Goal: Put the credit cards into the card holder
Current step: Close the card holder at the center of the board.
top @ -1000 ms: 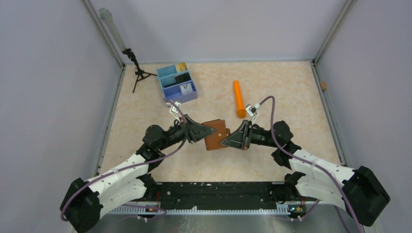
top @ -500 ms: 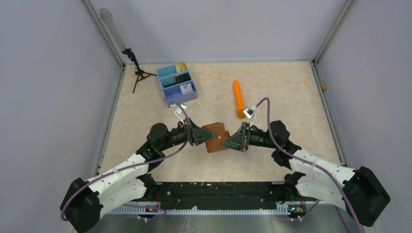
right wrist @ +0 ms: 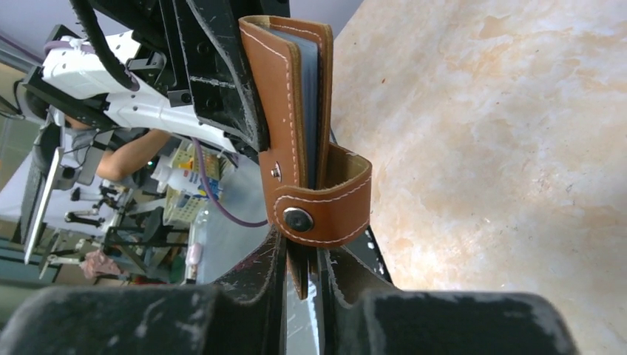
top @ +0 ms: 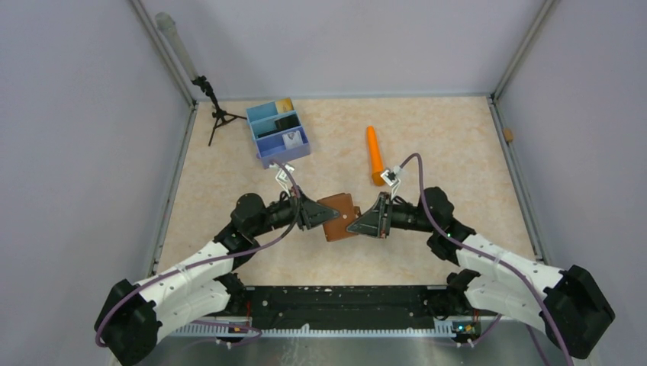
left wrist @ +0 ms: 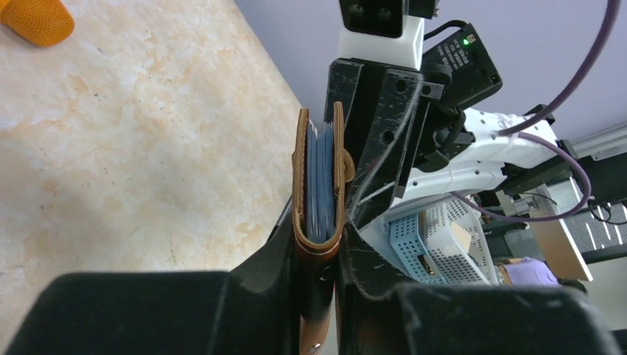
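The brown leather card holder (top: pixel 339 216) hangs well above the table's middle, held from both sides. My left gripper (top: pixel 317 215) is shut on its folded spine end (left wrist: pixel 319 244). My right gripper (top: pixel 360 223) is shut on the opposite edge, just below the snap tab (right wrist: pixel 325 214). In the left wrist view the holder is edge-on, and clear grey-blue plastic sleeves (left wrist: pixel 320 177) sit between its covers. Credit cards lie in the blue tray (top: pixel 286 155): a tan-gold one (top: pixel 284 104), a black one (top: pixel 287 121) and a white one (top: pixel 291 140).
An orange cylinder (top: pixel 375 155) lies on the table beyond my right gripper. A small black tripod (top: pixel 217 114) stands at the back left beside the tray. Metal frame rails run along both sides of the table.
Over the last second the card holder has come down a little and turned slightly, and both grippers have stayed on it. Little has moved in the last half second.
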`<state>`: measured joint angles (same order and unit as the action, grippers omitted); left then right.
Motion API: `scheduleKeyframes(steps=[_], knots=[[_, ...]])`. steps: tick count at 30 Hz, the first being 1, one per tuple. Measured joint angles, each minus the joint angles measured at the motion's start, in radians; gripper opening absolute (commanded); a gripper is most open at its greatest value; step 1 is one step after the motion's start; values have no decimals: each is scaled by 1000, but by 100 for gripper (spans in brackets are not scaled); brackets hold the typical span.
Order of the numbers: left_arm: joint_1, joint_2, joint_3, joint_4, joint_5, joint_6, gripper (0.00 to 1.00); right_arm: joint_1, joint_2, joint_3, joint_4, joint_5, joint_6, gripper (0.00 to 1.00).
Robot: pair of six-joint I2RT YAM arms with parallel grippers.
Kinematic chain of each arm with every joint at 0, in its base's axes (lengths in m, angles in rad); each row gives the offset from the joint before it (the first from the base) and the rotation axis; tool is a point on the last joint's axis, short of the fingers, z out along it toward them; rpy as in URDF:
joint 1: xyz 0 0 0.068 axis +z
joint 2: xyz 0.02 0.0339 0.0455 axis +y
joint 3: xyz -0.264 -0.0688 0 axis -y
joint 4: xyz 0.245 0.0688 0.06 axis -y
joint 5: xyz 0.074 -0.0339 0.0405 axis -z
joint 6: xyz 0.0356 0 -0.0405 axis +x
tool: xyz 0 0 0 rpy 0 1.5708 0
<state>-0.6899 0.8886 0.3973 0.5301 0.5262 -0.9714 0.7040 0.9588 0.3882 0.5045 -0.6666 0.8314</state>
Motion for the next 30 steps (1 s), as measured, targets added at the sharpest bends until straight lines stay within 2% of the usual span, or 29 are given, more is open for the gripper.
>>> scheduleKeyframes(steps=[1,3,4,6,7,11,17,23,30], knots=[[0,0,0,0,-6,2,0,0,-6,9,-26,6,-11,46],[-1,-9,0,-16,-24,2,0,1,-23,32,-85,40,-42,64],[-1,-18,0,-39,-34,3,0,-1,-31,40,-116,67,-64,68],[-2,-37,0,-85,-67,5,0,-2,-53,56,-187,125,-106,70],[-3,-48,0,-116,-89,6,0,-2,-64,65,-229,154,-130,70],[-4,-51,1,-219,-150,6,0,-2,-72,91,-331,233,-187,58],[-4,-20,10,-322,-196,6,0,33,-31,125,-389,321,-226,49],[-4,-4,19,-345,-206,6,0,100,56,180,-416,388,-262,43],[-4,0,22,-351,-206,5,0,120,127,204,-441,452,-291,34]])
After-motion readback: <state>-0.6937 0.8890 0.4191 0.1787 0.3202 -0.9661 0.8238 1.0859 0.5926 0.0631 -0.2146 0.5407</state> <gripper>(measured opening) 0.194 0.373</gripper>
